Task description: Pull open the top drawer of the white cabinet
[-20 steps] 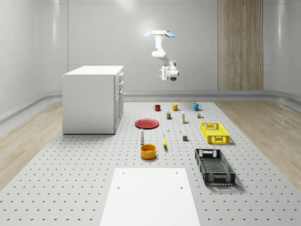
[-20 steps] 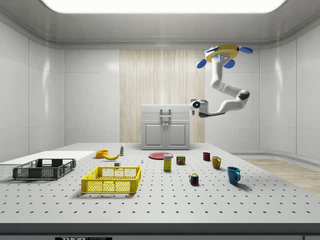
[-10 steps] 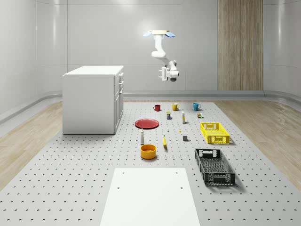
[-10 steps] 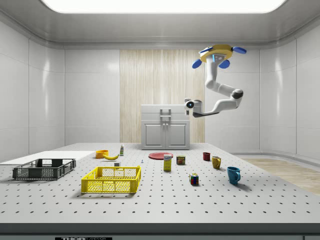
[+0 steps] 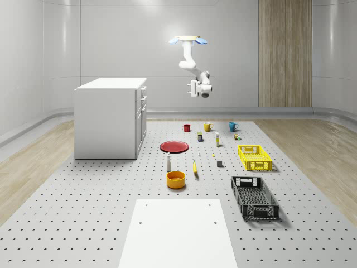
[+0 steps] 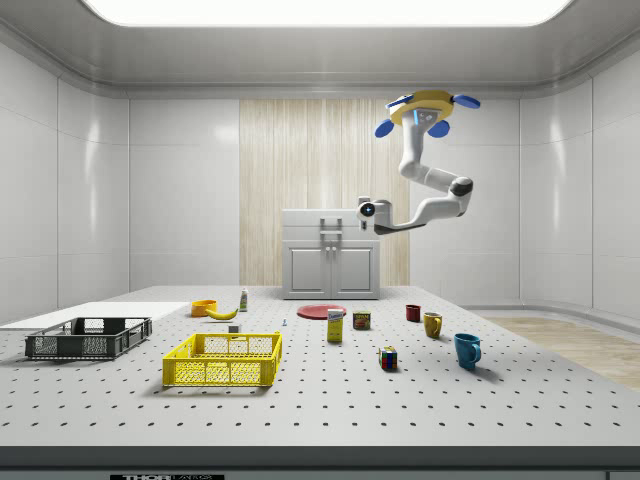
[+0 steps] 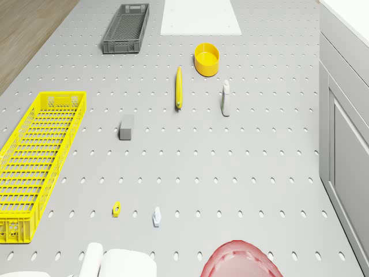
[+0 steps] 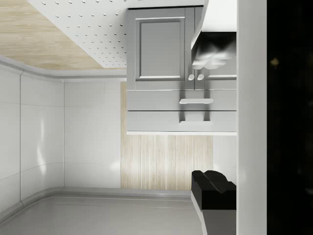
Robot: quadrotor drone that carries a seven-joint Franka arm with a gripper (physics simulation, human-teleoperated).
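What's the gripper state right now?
Gripper: cannot be told; it holds nothing, hanging in the air off the white cabinet front, short of the top drawer. Drone hovers above the table.

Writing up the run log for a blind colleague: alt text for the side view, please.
A drone hovers high above the perforated table, its arm bent down so the gripper sits level with the top of the white cabinet at the far end, toward its right side. Its top drawer looks closed. Nearer lie two crates, mugs, a red plate and small items.
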